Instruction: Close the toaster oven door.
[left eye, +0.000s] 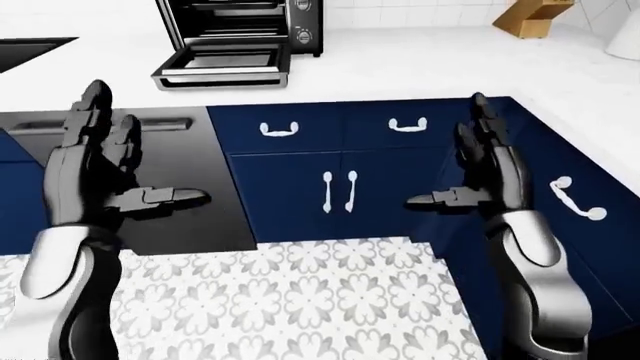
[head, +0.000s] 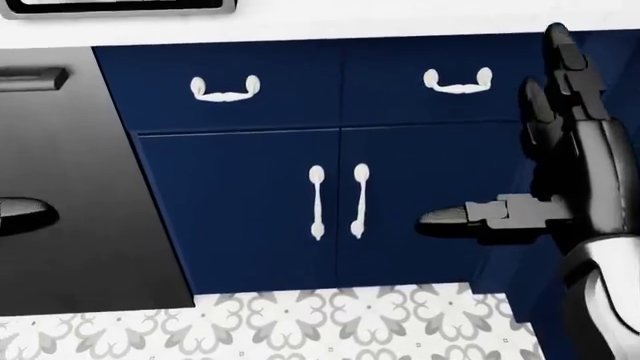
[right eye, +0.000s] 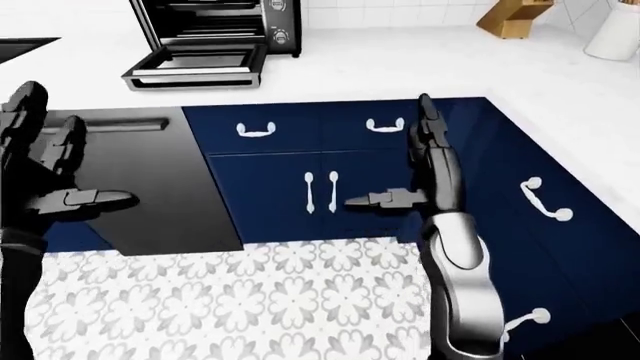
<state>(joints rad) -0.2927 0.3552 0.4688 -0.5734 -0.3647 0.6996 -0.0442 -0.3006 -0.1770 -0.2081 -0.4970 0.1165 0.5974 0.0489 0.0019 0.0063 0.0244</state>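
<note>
Black and hanging flat open, the toaster oven door (left eye: 222, 73) is lying on the white countertop (left eye: 400, 64) up and right of my left robot hand (left eye: 95, 169), the nearer one, both hands (left eye: 490, 169) unclenched and empty.

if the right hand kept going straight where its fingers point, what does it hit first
Probably the white countertop: the right hand points its open fingers up toward the counter edge above the blue drawers, well right of the open toaster oven. Depth is unclear.
</note>
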